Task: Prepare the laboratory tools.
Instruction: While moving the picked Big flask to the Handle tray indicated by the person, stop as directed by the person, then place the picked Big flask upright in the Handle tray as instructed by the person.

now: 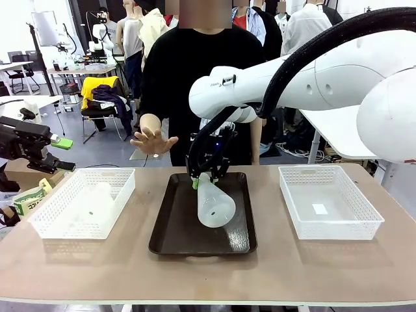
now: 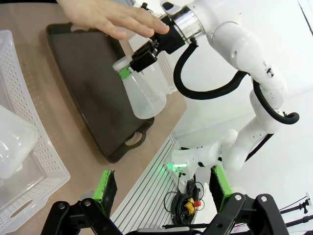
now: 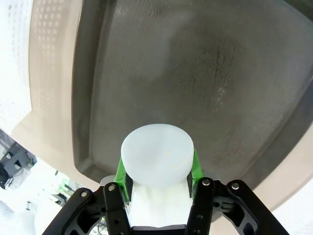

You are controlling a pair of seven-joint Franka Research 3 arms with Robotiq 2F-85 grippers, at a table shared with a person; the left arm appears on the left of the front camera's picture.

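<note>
The right gripper [image 1: 203,177] is clamped on the neck of a frosted Erlenmeyer flask [image 1: 215,205] tilted over the dark brown tray [image 1: 166,242]. The flask looks light, stiff and slick (glass or plastic? unclear), so the neck suits as a hold. The left gripper [image 2: 164,188] hangs spread wide and empty; the flask's mouth is at the right grip.

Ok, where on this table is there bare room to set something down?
Bare: the table strip nearest the robot, in front of the tray, left basket and right basket, and the narrow gaps beside the tray. The right basket is nearly bare. Crowded: over the tray, where the right tool holds a flask, a person's hand nearby.
</note>
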